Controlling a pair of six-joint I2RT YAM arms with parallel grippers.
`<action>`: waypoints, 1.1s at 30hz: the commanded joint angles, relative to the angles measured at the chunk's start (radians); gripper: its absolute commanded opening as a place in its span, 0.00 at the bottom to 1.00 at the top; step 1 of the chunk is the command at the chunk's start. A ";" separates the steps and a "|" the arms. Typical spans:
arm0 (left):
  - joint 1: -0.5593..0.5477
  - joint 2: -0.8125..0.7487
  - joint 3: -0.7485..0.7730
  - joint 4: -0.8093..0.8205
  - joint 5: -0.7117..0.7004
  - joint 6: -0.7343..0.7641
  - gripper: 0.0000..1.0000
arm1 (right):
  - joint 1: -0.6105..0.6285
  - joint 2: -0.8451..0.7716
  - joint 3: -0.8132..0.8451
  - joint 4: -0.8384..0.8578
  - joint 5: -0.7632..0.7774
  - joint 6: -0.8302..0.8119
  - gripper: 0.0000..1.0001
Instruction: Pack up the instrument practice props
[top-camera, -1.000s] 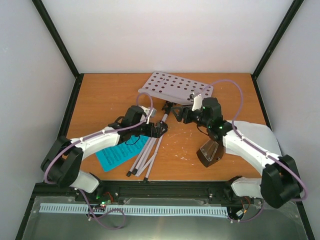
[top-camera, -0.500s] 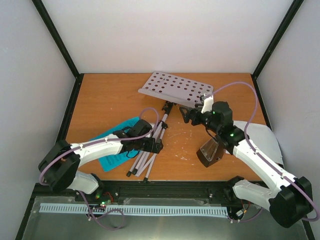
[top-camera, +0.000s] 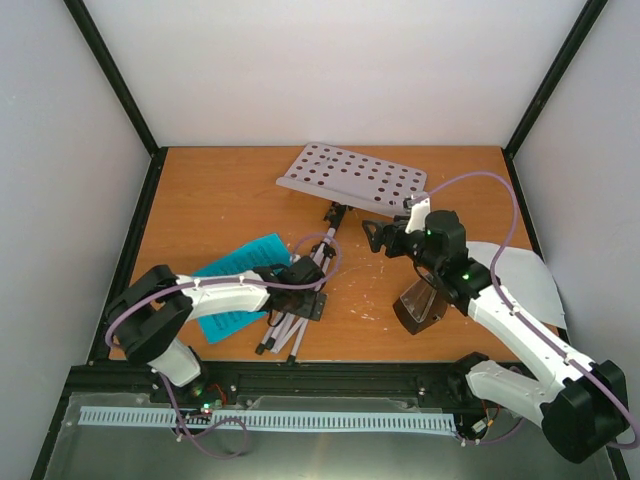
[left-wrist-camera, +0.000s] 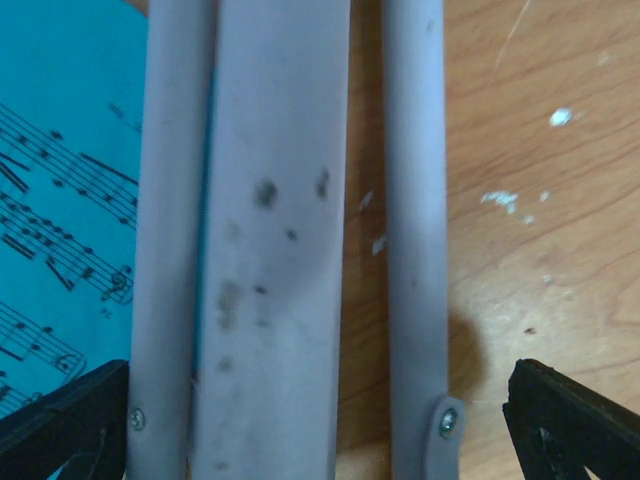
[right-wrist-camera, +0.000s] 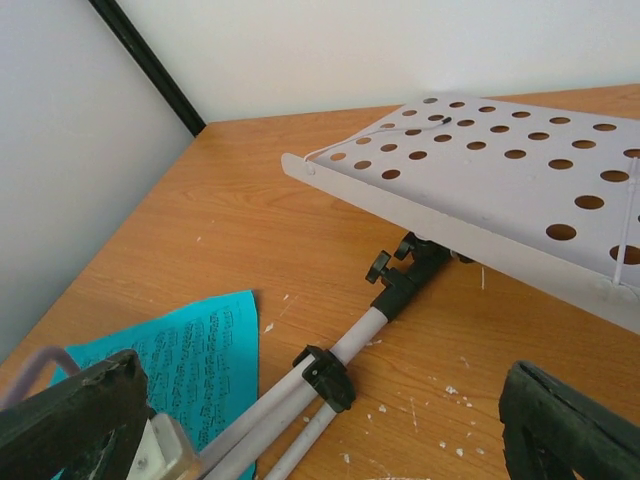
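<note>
Music stand (top-camera: 330, 215): lying tipped over on the tabletop (top-camera: 200, 200), roughly in the middle.
Tray (top-camera: 350, 178): perforated grey, at the far end of the stand. Its front lip slants up clear of the wood.
Legs (top-camera: 292, 325): folded into one bundle, running from the black joint under the tray down toward the near edge.
Blue music sheet (top-camera: 232, 290): flat on the wood just left of the legs, with one edge slipped under the leftmost leg.
Metronome (top-camera: 420, 300): black pyramid with a clear cover, near right, well apart from the legs and partly hidden by the right arm.
White music sheet (top-camera: 525, 275): at the right edge, partly under that same arm.
Left pincer (top-camera: 303, 290): low over the leg bundle and spread fully wide. Its fingertips (left-wrist-camera: 60, 420) sit outside the outer tubes. It grips nothing.
Right pincer (top-camera: 385, 235): in the air just on the near side of the tray's lip, its fingers (right-wrist-camera: 70, 420) far apart with nothing held between them.
</note>
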 joint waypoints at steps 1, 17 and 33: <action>-0.052 0.045 0.034 -0.058 -0.051 -0.027 0.99 | -0.007 -0.022 -0.016 0.012 0.022 0.025 0.94; -0.115 0.096 0.112 -0.120 -0.098 -0.069 0.54 | -0.007 -0.053 -0.037 -0.008 0.061 0.045 0.94; -0.106 0.032 0.159 0.082 0.051 0.059 0.99 | -0.008 -0.082 0.043 -0.121 0.022 -0.013 0.95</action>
